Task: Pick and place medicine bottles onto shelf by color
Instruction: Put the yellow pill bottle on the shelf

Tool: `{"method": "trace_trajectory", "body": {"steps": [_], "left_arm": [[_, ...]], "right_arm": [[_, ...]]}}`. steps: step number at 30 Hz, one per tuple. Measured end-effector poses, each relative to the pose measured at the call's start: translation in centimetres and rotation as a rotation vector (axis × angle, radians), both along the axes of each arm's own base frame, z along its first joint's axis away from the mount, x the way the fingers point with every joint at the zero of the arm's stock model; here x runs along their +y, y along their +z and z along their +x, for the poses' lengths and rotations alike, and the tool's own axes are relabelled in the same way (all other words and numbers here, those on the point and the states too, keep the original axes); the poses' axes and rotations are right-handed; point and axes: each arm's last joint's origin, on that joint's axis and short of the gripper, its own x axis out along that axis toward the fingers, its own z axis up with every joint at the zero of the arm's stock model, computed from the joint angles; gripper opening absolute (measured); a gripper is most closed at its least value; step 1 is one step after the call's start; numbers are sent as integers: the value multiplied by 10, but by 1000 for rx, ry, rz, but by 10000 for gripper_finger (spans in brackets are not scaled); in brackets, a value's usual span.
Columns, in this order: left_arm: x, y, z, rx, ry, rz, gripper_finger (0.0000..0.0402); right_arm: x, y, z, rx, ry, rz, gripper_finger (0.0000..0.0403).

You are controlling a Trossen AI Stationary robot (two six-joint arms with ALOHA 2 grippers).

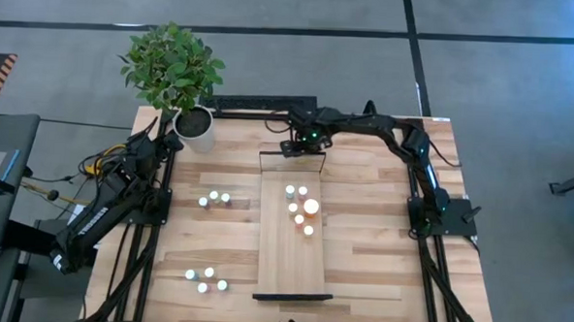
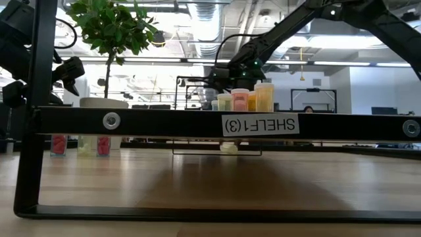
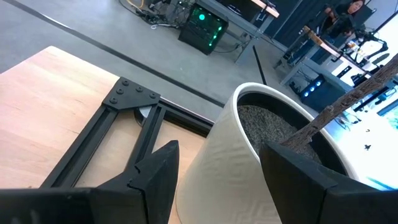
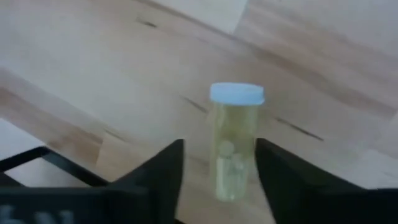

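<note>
Right pincer at far end of the shelf, fingers straddling a yellowish bottle; whether clenched, cannot tell; likely going for a grasp so it joins the bottles grouped on the shelf; left pincer parked agape by the plant pot; frame label reads "SHELF1 (3)" mirrored; other bottles on worktop.

There are six medicine bottles on one shelf. Three more bottles sit in one bunch and four in another. One plant pot. Two arms.
</note>
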Motion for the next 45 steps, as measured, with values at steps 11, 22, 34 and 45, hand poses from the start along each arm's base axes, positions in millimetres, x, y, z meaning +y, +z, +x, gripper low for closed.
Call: {"method": "trace_trajectory", "body": {"steps": [11, 22, 34, 45], "left_arm": [[0, 0, 0, 0, 0, 0, 210], [0, 0, 0, 0, 0, 0, 210], [0, 0, 0, 0, 0, 1, 210], [0, 0, 0, 0, 0, 1, 210]], "right_arm": [[8, 4, 4, -10, 39, -8, 8], [9, 0, 3, 10, 32, 6, 36], [14, 16, 16, -51, 43, -23, 66], [10, 16, 14, -55, -139, 42, 194]]}}
